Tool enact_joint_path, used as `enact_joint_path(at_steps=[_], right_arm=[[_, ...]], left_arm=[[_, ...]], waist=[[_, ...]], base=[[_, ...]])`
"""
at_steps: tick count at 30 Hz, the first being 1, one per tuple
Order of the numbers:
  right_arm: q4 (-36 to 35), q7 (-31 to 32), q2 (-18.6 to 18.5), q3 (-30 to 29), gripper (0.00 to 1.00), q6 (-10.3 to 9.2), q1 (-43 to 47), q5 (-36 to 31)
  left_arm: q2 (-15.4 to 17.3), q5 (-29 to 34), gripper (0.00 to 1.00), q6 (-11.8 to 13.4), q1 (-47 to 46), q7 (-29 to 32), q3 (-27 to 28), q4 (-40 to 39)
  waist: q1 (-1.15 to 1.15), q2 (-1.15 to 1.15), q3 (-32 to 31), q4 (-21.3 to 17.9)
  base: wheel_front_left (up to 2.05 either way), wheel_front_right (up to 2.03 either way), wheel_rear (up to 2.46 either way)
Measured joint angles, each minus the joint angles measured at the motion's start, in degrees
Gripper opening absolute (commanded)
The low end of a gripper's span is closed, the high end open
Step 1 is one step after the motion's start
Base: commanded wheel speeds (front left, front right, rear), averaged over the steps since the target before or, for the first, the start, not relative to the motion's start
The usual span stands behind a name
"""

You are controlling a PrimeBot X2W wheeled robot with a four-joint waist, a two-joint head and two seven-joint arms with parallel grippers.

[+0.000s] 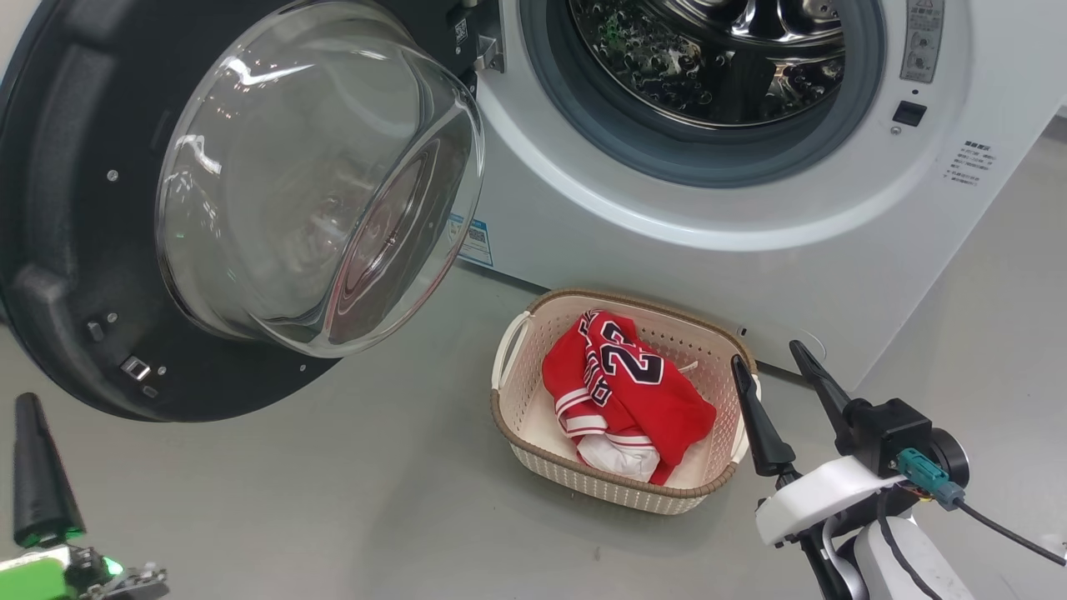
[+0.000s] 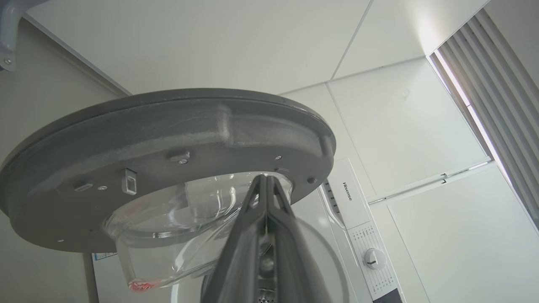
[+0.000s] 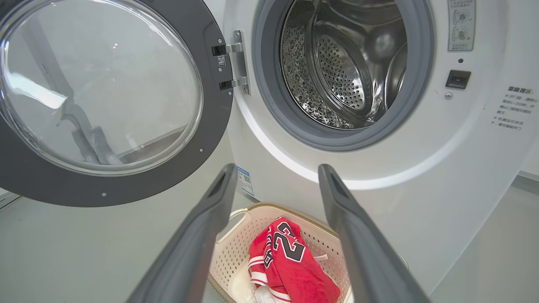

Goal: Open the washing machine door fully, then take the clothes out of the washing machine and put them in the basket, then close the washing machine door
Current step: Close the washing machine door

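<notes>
While R fingers [image 3: 202, 240] gape empty | L fingers [image 2: 250, 235] touching, empty

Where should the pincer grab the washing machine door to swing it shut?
Probably the black rim's free edge on the washing machine door, opposite the hinge, with the left pincer coming from the left. The rim is a thin flange; the glass bowl bulges, too smooth and wide.
</notes>
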Motion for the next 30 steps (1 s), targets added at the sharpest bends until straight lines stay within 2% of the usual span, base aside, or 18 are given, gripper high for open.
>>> enact_joint_path(at_steps=[4,8,16,21,30], right_arm=[[-0.1,0.0,0.0,-0.2,1.00,-0.01,0.0,0.0],[-0.1,0.0,0.0,-0.1,1.00,-0.01,0.0,-0.3],[-0.1,0.0,0.0,-0.2,1.00,0.00,-0.1,-0.5],[-0.1,0.0,0.0,0.5,1.00,0.08,-0.3,-1.4],[0.1,0.0,0.0,1.6,1.00,0.33,-1.8,-1.9]], left_arm=[[1.1,-3.1,0.00,-0.2,0.0,1.9,4.8,-1.1],[5.9,-7.8,0.00,-0.2,-0.1,4.5,10.1,0.1],[13.7,-12.9,0.00,0.0,-3.4,10.1,15.1,6.6],[17.5,-16.3,0.00,2.4,-7.2,12.8,17.3,11.9],[23.8,-17.9,0.00,7.0,-13.3,17.3,15.8,19.4]], waist=[[0.00,0.00,0.2,0.0],[0.00,0.00,0.7,0.1],[0.00,0.00,1.6,-0.3],[0.00,0.00,2.4,-1.0],[0.00,0.00,3.9,-3.3]], base=[[0.00,0.00,0.00],[0.00,0.00,0.00],[0.00,0.00,0.00],[0.00,0.00,0.00],[0.00,0.00,0.00]])
